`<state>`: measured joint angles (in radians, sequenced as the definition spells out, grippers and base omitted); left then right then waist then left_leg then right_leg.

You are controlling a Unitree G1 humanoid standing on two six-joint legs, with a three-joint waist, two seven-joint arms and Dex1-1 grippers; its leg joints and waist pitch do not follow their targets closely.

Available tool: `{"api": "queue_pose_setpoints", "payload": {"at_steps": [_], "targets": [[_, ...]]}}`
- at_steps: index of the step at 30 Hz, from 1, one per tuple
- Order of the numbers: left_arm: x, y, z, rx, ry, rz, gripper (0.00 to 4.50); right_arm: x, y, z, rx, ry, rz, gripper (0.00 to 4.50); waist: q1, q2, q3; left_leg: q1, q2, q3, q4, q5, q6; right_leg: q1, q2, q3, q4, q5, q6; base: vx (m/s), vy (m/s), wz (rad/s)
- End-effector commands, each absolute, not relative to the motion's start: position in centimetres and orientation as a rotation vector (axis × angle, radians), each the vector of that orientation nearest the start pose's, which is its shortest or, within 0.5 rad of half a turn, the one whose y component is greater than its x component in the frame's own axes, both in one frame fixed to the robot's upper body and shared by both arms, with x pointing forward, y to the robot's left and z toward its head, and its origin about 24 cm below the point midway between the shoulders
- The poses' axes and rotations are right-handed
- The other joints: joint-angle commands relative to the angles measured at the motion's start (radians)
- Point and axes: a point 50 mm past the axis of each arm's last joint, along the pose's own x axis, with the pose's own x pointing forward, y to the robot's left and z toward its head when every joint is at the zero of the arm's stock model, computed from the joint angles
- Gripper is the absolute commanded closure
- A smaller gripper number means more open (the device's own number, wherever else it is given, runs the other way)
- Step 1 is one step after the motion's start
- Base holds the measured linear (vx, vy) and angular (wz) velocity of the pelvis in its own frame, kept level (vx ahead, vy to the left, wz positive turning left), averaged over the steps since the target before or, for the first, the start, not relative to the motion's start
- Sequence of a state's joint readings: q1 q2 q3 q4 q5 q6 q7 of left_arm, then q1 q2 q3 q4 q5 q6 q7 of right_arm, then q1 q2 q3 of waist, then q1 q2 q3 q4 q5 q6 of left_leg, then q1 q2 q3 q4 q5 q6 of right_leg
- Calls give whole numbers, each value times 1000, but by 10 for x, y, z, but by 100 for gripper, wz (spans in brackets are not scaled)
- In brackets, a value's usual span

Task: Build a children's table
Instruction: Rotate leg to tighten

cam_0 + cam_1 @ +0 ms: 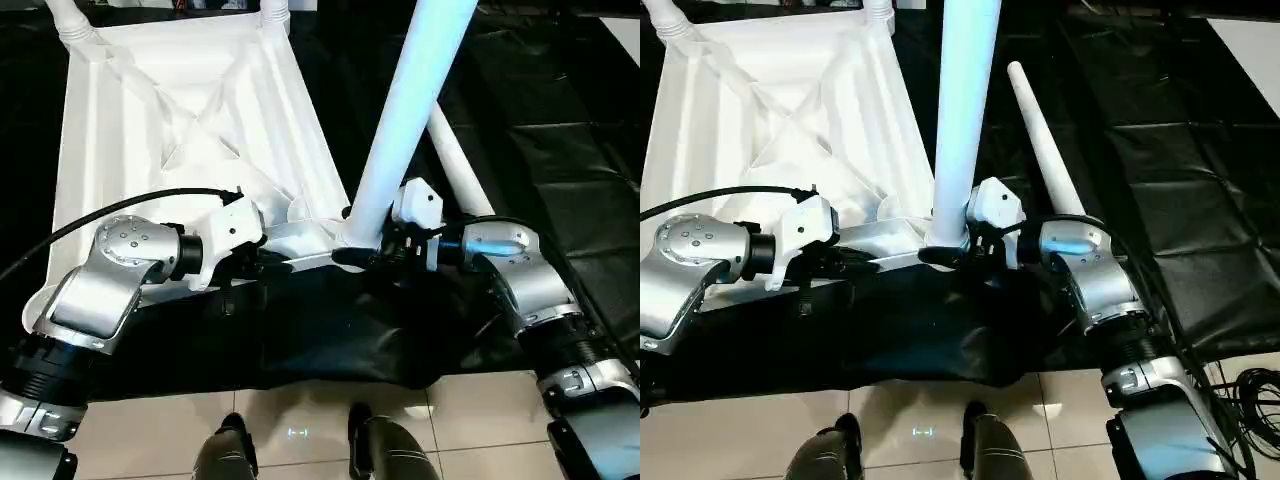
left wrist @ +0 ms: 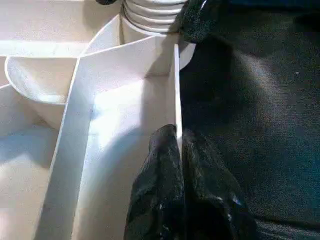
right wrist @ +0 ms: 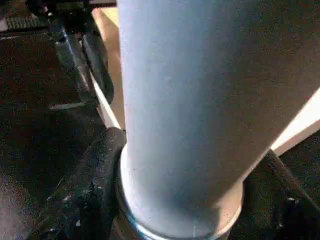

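Observation:
The white tabletop [image 1: 150, 120] lies upside down on a black sheet, its ribbed X-braced underside facing up. Two legs stand in its far corner sockets [image 1: 70, 22]. A third leg [image 1: 410, 100] stands upright in the near right corner socket. My right gripper [image 1: 368, 256] straddles this leg's flared base [image 3: 180, 210]: its fingers are closed on it, one on each side. My left gripper [image 2: 176, 140] is shut on the tabletop's thin near rim [image 2: 177, 90], close to that socket. One more leg [image 1: 1040, 130] lies loose on the sheet to the right.
The black sheet [image 1: 1160, 160] covers the work table under and to the right of the tabletop. Light floor tiles [image 1: 300, 420] and my own feet [image 1: 230, 450] show at the near edge. Cables [image 1: 1245, 395] lie at the near right.

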<state>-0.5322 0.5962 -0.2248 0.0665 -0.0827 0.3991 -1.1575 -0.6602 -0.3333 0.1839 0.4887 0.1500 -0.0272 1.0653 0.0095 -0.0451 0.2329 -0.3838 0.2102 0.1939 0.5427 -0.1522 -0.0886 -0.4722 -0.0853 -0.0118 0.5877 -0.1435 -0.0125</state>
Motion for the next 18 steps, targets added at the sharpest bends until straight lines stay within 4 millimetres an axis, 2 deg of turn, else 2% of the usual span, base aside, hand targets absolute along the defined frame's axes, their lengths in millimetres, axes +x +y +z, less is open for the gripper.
{"api": "queue_pose_setpoints", "payload": {"at_steps": [1, 3, 4, 5, 7, 8, 9, 10, 11, 13, 15, 17, 18], "targets": [[301, 150, 98, 483, 445, -1217, 450, 339, -118, 100, -248, 75, 1115, 181, -1, -1, -71, 17, 1, 13, -40, -74, 137, 78, -22, 25, -36, -48, -301, 0, 0, 0], [305, 147, 97, 469, 434, -1170, 450, 343, -118, 93, -208, 106, 1037, 181, -2, -1, -69, 18, 3, 12, -42, -114, 116, 75, -24, 25, -43, -122, -286, -25, 0, 1], [311, 143, 95, 443, 431, -1116, 450, 345, -115, 86, -152, 129, 947, 181, -3, -2, -62, 19, 4, 10, -47, -185, 81, 68, -28, 25, -57, -255, -253, -50, -1, 2], [315, 139, 94, 423, 431, -1069, 450, 347, -112, 81, -113, 140, 868, 181, -4, -4, -60, 18, 4, 8, -50, -204, 68, 68, -31, 26, -61, -301, -237, -54, 0, 0], [322, 134, 92, 405, 427, -994, 450, 350, -107, 75, -60, 152, 744, 181, -3, 0, -56, 17, 3, -1, -59, -262, 21, 63, -35, 25, -74, -456, -172, -60, 2, -2], [326, 129, 91, 392, 427, -949, 450, 352, -103, 71, -22, 165, 652, 181, -3, -3, -56, 16, 1, -1, -60, -274, 16, 62, -34, 24, -79, -487, -156, -64, 1, -3], [326, 129, 91, 392, 427, -949, 450, 352, -103, 71, -22, 165, 652, 181, -3, -4, -54, 19, 0, -4, -64, -305, 6, 55, -35, 24, -86, -550, -123, -63, -1, -1], [331, 122, 89, 383, 428, -898, 450, 354, -96, 67, 39, 189, 539, 181, -4, -2, -52, 26, -2, -6, -65, -339, 0, 45, -34, 23, -94, -614, -89, -63, -1, -1], [333, 118, 87, 390, 437, -867, 450, 355, -89, 65, 43, 196, 489, 181, -4, 1, -50, 24, -3, -12, -69, -367, -7, 44, -34, 19, -98, -655, -63, -60, -2, -2], [335, 111, 82, 418, 458, -833, 450, 356, -73, 64, 77, 204, 428, 181, -7, 2, -51, 21, -4, -17, -75, -386, -13, 44, -34, 14, -103, -669, -36, -52, 5, -6], [337, 106, 80, 432, 465, -809, 450, 357, -61, 66, 77, 210, 400, 181, -9, 3, -52, 22, -7, -20, -80, -393, -17, 45, -32, 9, -106, -651, -28, 0, 0, 0], [339, 104, 79, 452, 475, -799, 450, 358, -47, 71, 69, 193, 408, 181, -9, 5, -51, 26, -7, -21, -82, -415, -12, 41, -30, 8, -110, -630, -27, 0, 0, 0], [339, 104, 79, 456, 477, -798, 450, 358, -44, 73, 63, 182, 426, 181, -11, 2, -50, 23, -7, -22, -86, -424, -11, 45, -29, 5, -111, -611, -30, 0, 0, 0]]}}
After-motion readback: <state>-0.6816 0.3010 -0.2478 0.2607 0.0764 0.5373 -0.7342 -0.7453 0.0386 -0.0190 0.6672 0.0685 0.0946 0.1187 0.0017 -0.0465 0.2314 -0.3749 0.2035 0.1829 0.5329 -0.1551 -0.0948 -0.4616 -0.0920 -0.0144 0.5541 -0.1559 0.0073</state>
